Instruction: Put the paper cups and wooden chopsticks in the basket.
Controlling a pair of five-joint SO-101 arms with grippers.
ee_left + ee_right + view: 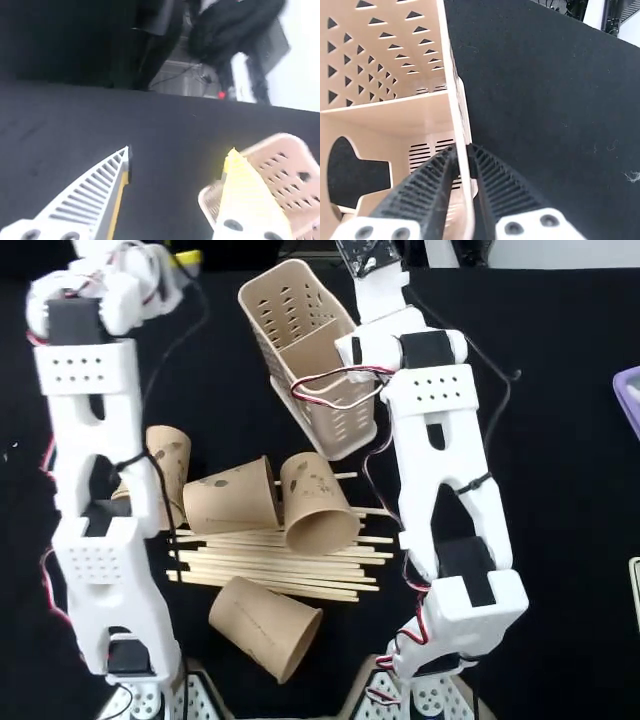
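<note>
**Left arm** (90, 380): white moulded shells, panels pierced with rows of small holes, black servo blocks at the joints, black and red leads along the links.
**Left gripper** (180, 152): pointed fingers (95, 195), one white and ribbed with a yellow edge, the other yellow; dark screws at the bases.
**Right arm** (440, 400): same white shells, black servos, red-and-white wire loop, black cable.
**Right gripper** (462, 147): black ribbed fingers (420, 192) on white mounts with screws.
</note>
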